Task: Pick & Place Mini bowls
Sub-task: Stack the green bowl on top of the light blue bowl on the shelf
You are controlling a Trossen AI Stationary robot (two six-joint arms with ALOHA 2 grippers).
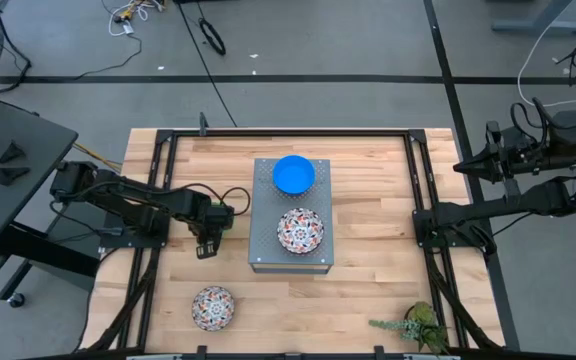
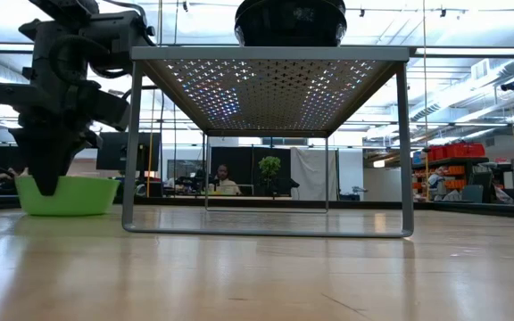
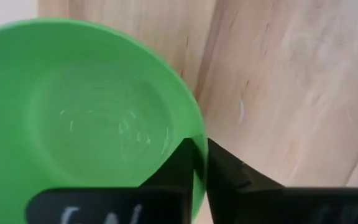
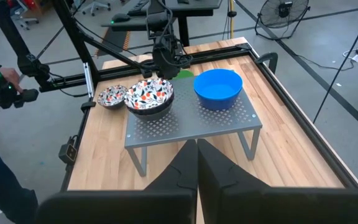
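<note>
A green mini bowl point(image 3: 92, 118) sits on the table left of the grey perforated box point(image 1: 290, 262); in the low view the green bowl point(image 2: 78, 196) shows with its base at table level. My left gripper point(image 3: 199, 165) point(image 1: 206, 240) comes down over it and is shut on its rim. On the box stand a bright blue bowl point(image 1: 293, 173) and a floral bowl point(image 1: 300, 230), which sits in a dark bowl point(image 4: 148, 111). Another floral bowl point(image 1: 212, 307) rests on the table near the front edge. My right gripper point(image 4: 197, 158) waits shut at the table's right side. My left gripper has the green bowl's rim point(image 3: 199, 144) between its two fingers, one finger point(image 3: 182, 165) inside the bowl and the other point(image 3: 225, 174) outside. The fingers come from above, pointing down. The bowl stands upright with its base at table level.
The grey box stands on four thin legs point(image 2: 130, 143) in the middle of the table. A small green plant point(image 1: 415, 325) lies near the front right corner. Black frame rails point(image 1: 423, 170) run along the table's sides. Bare wood shows between the box and the right rail.
</note>
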